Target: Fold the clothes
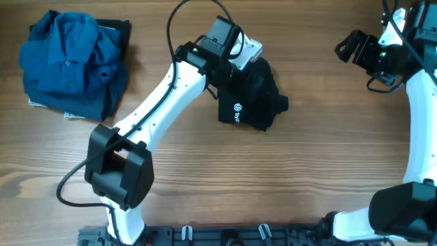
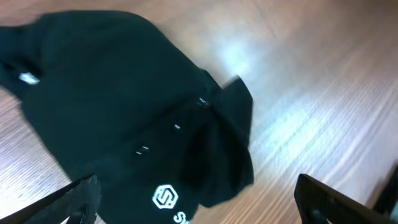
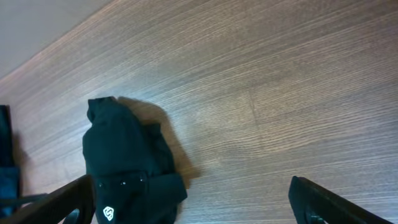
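The black shirt [image 1: 249, 96] lies bunched on the wooden table near the middle, with its small white logo and lettering facing up. It fills much of the left half of the left wrist view [image 2: 124, 106] and shows at the lower left of the right wrist view [image 3: 127, 168]. My left gripper [image 1: 239, 58] hovers right above the shirt's far edge; its fingers [image 2: 199, 202] are spread wide and hold nothing. My right gripper [image 1: 348, 48] is open and empty at the far right of the table, well away from the shirt; its fingers [image 3: 193, 202] are apart.
A blue collared button-up shirt [image 1: 72, 61] lies crumpled on a dark item at the far left. The left arm's white links [image 1: 160, 102] stretch diagonally across the table's middle. A black rail [image 1: 225, 236] runs along the front edge.
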You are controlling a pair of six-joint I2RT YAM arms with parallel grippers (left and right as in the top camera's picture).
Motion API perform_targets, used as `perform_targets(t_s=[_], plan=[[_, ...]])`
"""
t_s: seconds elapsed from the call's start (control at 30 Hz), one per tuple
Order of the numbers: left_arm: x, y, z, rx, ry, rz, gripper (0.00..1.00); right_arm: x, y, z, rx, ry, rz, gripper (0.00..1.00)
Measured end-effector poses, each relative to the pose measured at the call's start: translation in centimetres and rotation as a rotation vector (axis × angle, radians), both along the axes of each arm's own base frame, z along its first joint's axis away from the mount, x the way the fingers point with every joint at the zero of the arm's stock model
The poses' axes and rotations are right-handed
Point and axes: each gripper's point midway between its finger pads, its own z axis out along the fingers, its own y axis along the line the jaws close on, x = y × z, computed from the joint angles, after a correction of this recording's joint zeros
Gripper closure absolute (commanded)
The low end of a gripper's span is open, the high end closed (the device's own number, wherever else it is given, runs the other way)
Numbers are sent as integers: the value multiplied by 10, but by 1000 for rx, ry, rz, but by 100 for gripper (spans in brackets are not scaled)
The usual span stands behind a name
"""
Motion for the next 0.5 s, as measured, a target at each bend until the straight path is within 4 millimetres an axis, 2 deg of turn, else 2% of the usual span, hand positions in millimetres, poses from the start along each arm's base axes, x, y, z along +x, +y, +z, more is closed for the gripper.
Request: perform_targets(t_s=[0.03,0.2,0.3,0.37,0.5], plan=[[1,1,0,-4,14,28,0,0,0,0,1,0,1,0],[26,48,-2,-3,111,288,0,-1,1,-1,4,5,1,0],[35,78,11,-21,127,395,0,-1,1,0,3,4,0,1],[39,95,40,-52,71,431,0,-1,0,-1,0,4,-1,1],[28,103,96,-99,-63,414,0,-1,0,0,0,4,-2,1]])
